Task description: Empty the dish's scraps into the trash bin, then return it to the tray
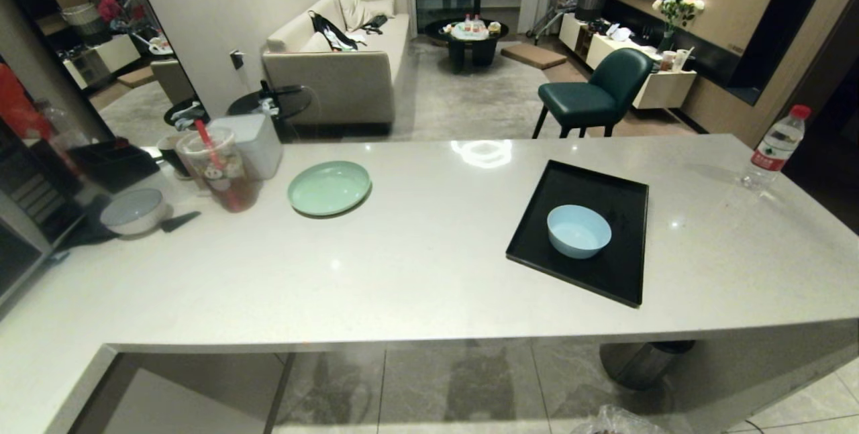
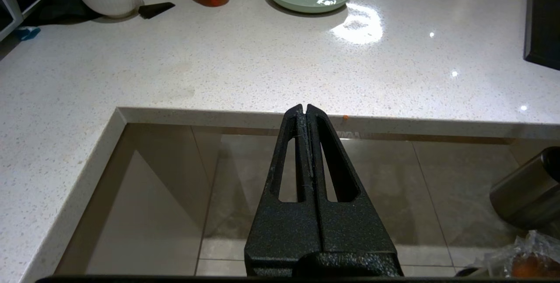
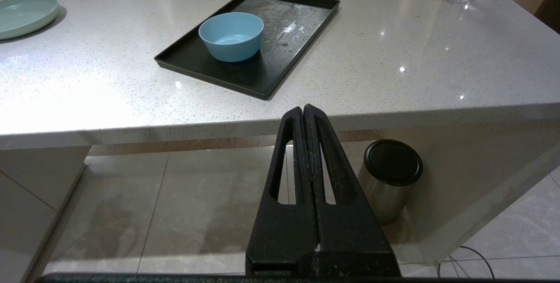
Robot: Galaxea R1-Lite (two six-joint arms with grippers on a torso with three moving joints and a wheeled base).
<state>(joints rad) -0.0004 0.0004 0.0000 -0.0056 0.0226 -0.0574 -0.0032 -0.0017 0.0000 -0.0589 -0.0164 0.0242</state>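
The dish (image 1: pixel 578 231) sits in the tray (image 1: pixel 627 196) on the right half of the counter (image 1: pixel 429 246), with a plate (image 1: pixel 329 187) well apart to its left. Below the counter's near edge stands a lidded bin (image 3: pixel 389 178), and nearer still what seems the trash bin (image 1: pixel 614 422).

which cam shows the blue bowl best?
Right wrist: the bowl sits whole on the tray, side wall and inside visible. Head view shows it whole, from above. Left wrist misses it.
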